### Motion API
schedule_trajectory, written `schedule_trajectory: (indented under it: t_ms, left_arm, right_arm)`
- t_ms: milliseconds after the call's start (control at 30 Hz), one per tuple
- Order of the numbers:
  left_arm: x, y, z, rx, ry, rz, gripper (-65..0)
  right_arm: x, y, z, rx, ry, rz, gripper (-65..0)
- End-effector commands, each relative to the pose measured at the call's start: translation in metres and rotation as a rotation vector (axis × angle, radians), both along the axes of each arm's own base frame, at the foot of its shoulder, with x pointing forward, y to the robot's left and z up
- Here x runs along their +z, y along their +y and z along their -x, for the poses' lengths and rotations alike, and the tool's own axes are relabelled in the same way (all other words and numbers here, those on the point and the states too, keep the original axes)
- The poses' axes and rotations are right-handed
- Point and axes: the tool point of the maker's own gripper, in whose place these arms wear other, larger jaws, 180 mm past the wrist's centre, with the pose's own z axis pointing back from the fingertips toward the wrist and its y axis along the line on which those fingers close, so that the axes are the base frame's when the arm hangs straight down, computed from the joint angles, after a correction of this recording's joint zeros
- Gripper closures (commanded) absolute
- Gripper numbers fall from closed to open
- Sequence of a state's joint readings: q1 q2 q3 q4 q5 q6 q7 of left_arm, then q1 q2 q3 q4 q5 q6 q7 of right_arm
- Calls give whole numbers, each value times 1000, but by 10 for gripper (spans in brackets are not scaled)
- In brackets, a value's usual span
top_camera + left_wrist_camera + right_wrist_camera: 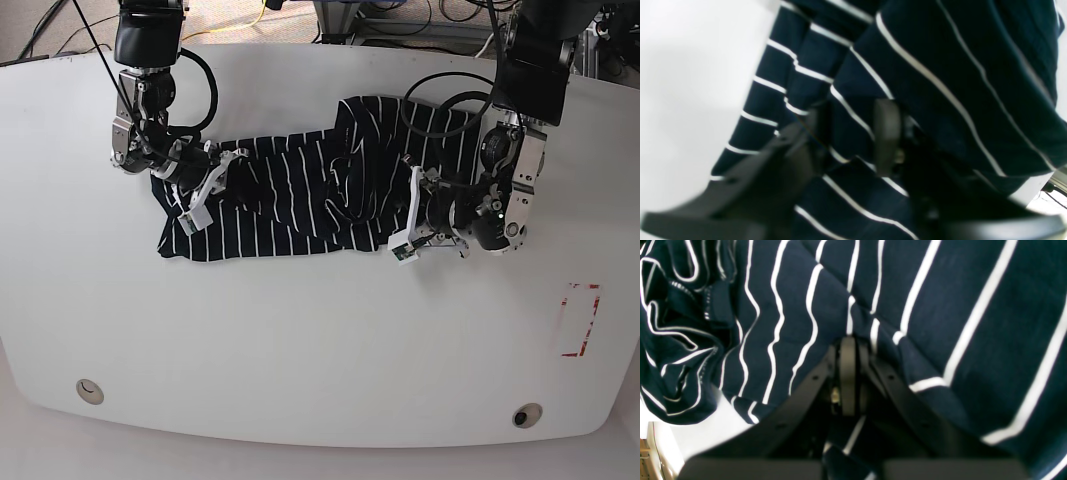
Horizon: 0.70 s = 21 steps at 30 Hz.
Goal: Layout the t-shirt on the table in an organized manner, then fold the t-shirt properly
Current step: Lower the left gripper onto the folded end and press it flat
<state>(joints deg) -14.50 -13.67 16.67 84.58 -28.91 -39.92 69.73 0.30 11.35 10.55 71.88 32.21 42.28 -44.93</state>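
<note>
Tabletop point(300, 380), white, is being left bare along the frame's lower edge. At centre frame, the t-shirt point(300, 185) is being kept rumpled lengthwise. Its right edge is being straddled by the left gripper point(848, 133), partly parted around cloth; its left edge is being pinched by the right gripper point(848, 373), fully closed.

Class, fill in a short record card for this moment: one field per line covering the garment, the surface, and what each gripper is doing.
garment: t-shirt, navy with white stripes, crumpled, not yet flat
surface: table, white
marks: red rectangle at one edge
left gripper: at the shirt's edge, jaws around a fold of cloth, not fully closed
right gripper: shut on the t-shirt
</note>
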Motion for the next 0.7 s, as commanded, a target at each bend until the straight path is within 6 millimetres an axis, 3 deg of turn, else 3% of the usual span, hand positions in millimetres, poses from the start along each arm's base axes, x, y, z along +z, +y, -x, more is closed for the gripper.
schedule_trajectory:
  t_ms: [0, 300, 667]
  left_arm:
    - [13, -2, -12, 0, -42, 20, -104]
    - [17, -7, -15, 2, -64, 52, -22]
    - [15, 5, -26, 22, -118, -19, -8]
  right_arm:
    - [-34, -19, 31, 53, 162, 165, -13]
    - [-34, -19, 31, 53, 162, 165, -13]
    - [-30, -20, 25, 50, 148, 165, -13]
